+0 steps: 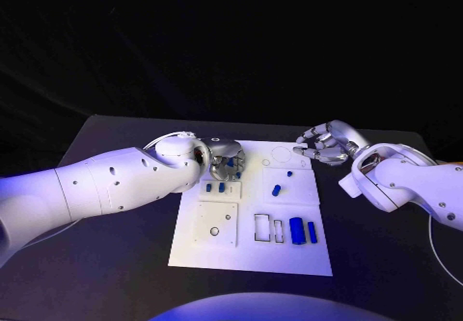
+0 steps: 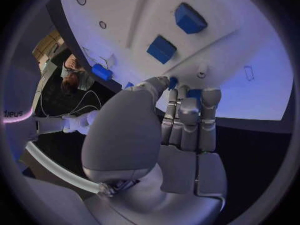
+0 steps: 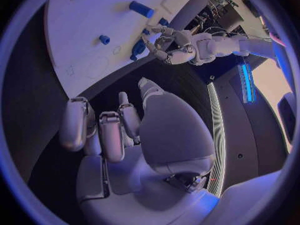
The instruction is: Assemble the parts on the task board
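The white task board (image 1: 251, 257) lies in the middle of the black table. My left hand (image 1: 227, 164) hangs over the board's far left part, its thumb and fingers curled around a small blue part (image 2: 173, 81). Two small blue blocks (image 1: 214, 188) sit in a plate just in front of that hand, seen close as blue blocks (image 2: 162, 49). Two more small blue pieces (image 1: 277, 190) lie near the board's middle. Two blue cylinders (image 1: 297, 231) lie side by side toward the near right. My right hand (image 1: 323, 146) hovers by the board's far right corner, fingers loosely bent and holding nothing.
Black-outlined slots (image 1: 262, 227) are cut beside the cylinders, and a square plate with a round hole (image 1: 214, 231) sits at the near left. Bare black table (image 1: 116, 267) runs along both sides of the board. The right wrist view shows my left hand (image 3: 172, 45) above the board (image 3: 75, 25).
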`<state>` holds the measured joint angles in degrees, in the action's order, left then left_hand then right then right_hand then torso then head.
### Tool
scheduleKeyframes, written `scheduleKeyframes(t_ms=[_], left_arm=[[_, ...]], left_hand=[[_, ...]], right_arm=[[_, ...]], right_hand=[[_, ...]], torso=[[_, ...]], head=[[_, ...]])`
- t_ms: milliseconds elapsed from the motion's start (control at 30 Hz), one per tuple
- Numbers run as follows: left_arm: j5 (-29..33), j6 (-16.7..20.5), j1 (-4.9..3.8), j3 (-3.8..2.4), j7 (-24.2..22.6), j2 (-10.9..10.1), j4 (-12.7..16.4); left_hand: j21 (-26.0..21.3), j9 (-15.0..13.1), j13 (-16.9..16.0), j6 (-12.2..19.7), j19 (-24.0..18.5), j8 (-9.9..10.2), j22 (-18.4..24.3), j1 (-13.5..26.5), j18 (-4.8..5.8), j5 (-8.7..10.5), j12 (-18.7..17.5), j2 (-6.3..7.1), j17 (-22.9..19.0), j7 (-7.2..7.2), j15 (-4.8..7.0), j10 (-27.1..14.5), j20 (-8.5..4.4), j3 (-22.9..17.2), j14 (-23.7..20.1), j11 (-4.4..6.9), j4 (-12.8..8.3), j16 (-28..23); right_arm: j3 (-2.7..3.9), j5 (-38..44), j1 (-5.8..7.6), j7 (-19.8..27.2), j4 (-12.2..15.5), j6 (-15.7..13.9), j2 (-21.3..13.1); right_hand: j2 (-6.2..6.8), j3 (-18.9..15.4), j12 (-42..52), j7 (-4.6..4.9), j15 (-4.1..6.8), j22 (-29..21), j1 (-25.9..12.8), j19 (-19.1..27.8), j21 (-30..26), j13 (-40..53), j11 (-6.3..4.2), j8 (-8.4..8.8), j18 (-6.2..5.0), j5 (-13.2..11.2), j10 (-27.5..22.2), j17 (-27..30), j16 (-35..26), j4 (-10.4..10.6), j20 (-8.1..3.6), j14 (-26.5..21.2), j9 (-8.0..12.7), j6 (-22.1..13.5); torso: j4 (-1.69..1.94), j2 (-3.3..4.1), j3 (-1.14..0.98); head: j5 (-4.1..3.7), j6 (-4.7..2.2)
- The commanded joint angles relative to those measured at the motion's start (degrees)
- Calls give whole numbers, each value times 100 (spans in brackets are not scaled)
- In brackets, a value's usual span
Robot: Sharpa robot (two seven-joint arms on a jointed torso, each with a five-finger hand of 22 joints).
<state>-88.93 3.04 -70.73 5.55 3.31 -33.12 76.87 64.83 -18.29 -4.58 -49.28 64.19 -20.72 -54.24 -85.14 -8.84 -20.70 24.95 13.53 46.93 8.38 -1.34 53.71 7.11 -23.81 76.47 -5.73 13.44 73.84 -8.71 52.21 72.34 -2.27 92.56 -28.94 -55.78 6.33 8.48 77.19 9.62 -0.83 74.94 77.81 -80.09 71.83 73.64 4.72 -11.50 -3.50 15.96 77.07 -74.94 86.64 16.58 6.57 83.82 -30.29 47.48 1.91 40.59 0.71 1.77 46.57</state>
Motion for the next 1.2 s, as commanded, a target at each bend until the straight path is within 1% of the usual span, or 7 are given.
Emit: scheduleKeyframes(t_ms=[33,500,667,833,1000,1100,1200], left_arm=[[-19,-132,0,-2,35,39,-16],[37,-172,22,3,2,104,-61],[43,-218,26,5,25,111,-79],[46,-261,28,6,58,110,-94],[73,-228,29,6,58,109,-109],[153,-155,29,6,24,109,-122],[194,-61,29,6,-26,102,-123]], left_hand=[[45,7,8,-44,57,21,-50,-68,75,3,-24,11,24,-6,-6,63,-6,-46,57,6,-7,32],[209,24,13,-115,159,43,-245,-87,105,28,3,-6,143,-31,33,235,-24,-117,131,57,-29,139],[281,24,11,-189,198,37,-328,-110,119,38,15,-37,205,-45,62,320,-38,-166,175,87,-59,191],[411,22,5,-335,265,29,-474,-225,141,48,20,-122,284,-54,102,487,-78,-338,275,132,-210,259],[521,26,-8,-419,315,43,-595,-287,161,82,16,-172,290,-31,116,620,-94,-489,316,141,-365,278],[547,38,26,-457,297,102,-616,-197,164,95,-139,-164,215,22,81,680,-66,-596,326,88,-411,243],[614,38,35,-502,356,127,-702,-183,180,98,-229,-169,245,49,76,763,-48,-663,368,78,-470,253]], right_arm=[[0,39,-4,42,11,55,7],[0,43,-4,41,13,64,13],[0,43,-4,42,13,67,13],[0,43,-4,42,11,68,14],[0,43,-4,45,12,66,13],[0,44,-4,49,14,66,13],[0,44,-4,54,14,65,15]], right_hand=[[-3,27,-21,6,24,453,-60,33,-16,-5,11,-27,-87,27,-48,-722,-37,-6,6,415,7,-37],[-10,41,-18,5,25,456,-57,29,-17,2,10,-34,-86,31,-42,-716,-43,-7,5,413,7,-39],[-10,41,-18,5,25,456,-57,29,-17,2,10,-34,-86,31,-42,-716,-43,-7,5,413,7,-39],[-10,41,-18,5,25,456,-57,29,-17,2,10,-34,-86,31,-42,-716,-43,-7,5,413,7,-39],[-10,41,-18,5,25,456,-57,29,-17,2,10,-34,-86,31,-42,-716,-43,-7,5,413,7,-39],[-17,50,-19,4,26,453,-60,31,-25,2,9,-40,-87,32,-41,-718,-44,-5,4,414,6,-34],[-17,50,-19,4,26,453,-60,31,-25,2,9,-40,-87,32,-41,-718,-44,-5,4,414,6,-34]], torso=[[4,4,-3],[3,0,-5],[3,0,-4],[3,2,-4],[3,-1,-3],[4,-4,-3],[3,-5,-3]], head=[[0,5],[7,33],[3,39],[1,44],[-5,48],[-7,48],[-8,45]])
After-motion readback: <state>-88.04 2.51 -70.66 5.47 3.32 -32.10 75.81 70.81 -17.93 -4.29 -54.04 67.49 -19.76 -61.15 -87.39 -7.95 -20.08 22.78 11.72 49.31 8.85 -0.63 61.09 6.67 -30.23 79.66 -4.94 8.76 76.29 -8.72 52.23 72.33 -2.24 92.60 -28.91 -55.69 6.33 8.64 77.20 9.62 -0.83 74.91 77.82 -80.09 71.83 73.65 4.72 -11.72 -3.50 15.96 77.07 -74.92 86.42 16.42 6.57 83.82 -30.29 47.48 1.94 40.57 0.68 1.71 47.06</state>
